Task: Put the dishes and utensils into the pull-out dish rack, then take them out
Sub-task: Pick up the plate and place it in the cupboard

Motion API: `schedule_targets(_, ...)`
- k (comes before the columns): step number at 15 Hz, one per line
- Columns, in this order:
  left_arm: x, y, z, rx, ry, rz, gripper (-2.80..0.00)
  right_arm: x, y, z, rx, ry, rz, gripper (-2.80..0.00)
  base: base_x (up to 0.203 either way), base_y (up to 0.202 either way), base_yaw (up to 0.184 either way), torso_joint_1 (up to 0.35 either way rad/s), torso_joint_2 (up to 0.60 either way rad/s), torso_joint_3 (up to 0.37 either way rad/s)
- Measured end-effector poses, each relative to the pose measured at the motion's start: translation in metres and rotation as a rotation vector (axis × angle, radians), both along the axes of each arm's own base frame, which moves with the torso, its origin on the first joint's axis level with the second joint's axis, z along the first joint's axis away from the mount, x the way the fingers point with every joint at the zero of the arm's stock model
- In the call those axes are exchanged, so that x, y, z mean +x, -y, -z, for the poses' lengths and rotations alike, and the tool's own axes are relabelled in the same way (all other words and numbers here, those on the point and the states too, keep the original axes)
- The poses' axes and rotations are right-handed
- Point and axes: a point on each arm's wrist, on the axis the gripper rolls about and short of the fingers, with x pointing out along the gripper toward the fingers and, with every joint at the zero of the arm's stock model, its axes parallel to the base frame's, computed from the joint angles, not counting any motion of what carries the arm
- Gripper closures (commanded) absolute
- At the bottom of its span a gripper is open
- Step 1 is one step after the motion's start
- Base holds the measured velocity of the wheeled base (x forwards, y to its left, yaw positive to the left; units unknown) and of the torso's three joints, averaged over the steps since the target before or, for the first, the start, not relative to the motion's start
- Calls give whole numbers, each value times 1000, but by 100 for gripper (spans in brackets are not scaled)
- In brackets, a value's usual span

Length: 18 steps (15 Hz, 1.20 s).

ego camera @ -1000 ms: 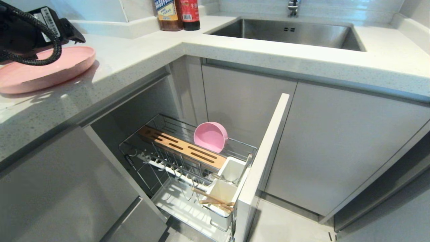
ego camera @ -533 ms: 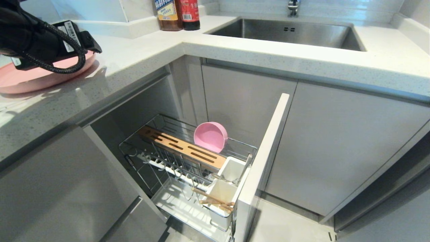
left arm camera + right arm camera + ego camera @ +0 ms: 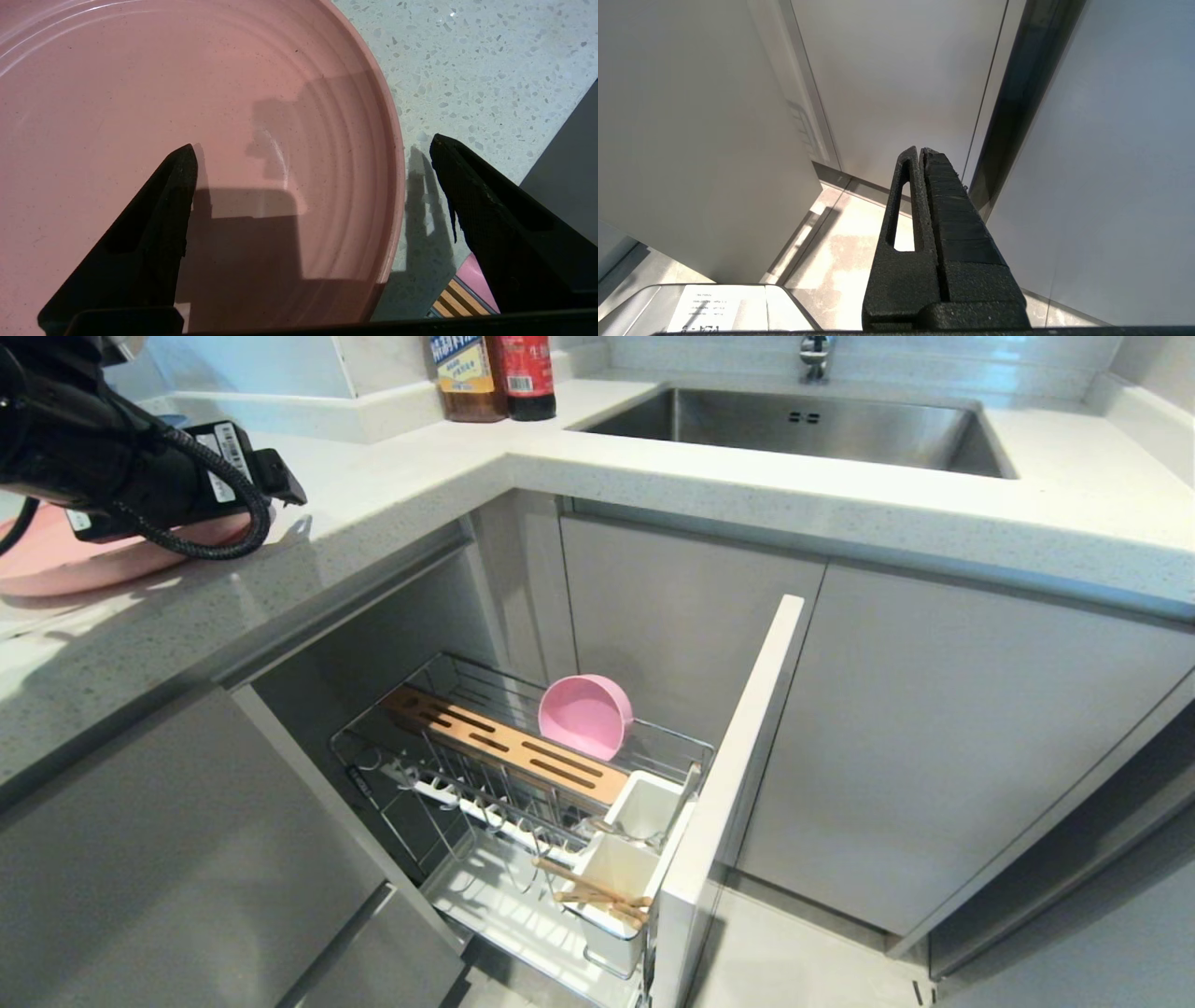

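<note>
plate-grabbing step: left gripper (image 3: 310,149) hangs wide open, pink plate (image 3: 233,116) rim between its fingers; next, lower and squeeze.

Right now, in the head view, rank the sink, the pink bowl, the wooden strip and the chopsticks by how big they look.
1. sink, the largest
2. wooden strip
3. pink bowl
4. chopsticks, the smallest

The strip is longer than the bowl but narrower, so those two are close.
</note>
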Motion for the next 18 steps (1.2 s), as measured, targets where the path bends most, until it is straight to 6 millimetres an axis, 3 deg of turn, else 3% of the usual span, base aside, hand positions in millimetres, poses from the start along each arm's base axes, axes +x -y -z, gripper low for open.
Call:
schedule_targets(3, 1, 0, 1, 3, -5, 0, -280, 0, 0, 0, 0, 0, 0, 0, 0, 0, 0, 0, 0, 0)
schedule_targets(4, 1, 0, 1, 3, -5, 0, 0, 0, 0, 0, 0, 0, 0, 0, 0, 0, 0, 0, 0, 0)
schedule_targets(18, -1, 0, 1, 7, -7, 1, 0, 0, 0, 0, 0, 0, 0, 0, 0, 0, 0, 0, 0, 0)
